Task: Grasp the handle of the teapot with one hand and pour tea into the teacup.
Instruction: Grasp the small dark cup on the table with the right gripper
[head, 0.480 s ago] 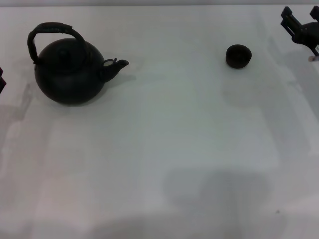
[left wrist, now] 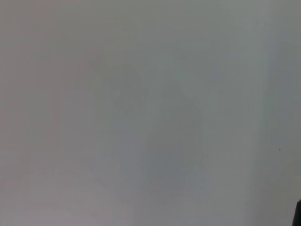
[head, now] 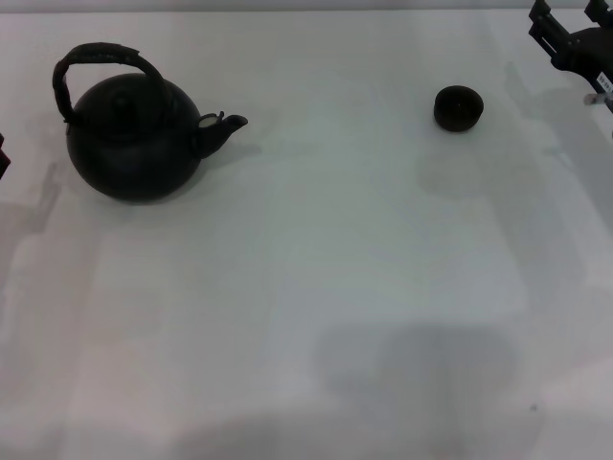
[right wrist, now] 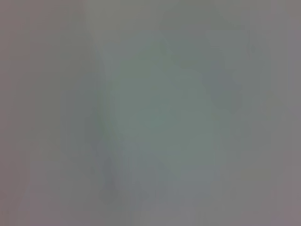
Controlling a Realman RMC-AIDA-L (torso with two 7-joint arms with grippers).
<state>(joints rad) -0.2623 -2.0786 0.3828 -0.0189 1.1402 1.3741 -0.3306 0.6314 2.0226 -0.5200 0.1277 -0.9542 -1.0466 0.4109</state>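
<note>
The teapot (head: 134, 142) is seen upright on the white desk (head: 316, 287) at the robot's left, handle (head: 96, 59) arched over its lid and spout turned toward the teacup (head: 458, 107), well apart at the right. The right pincer (head: 575, 46) is held beyond the teacup at the far right edge, the left pincer (head: 3, 158) barely showing at the left edge. The right pincer is spread; whether the left one is cannot be told.

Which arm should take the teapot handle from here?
Left. The teapot stands at the table's left, its handle upright and free, with the left gripper just beside it at the frame edge. The right gripper is far across, beyond the teacup.
</note>
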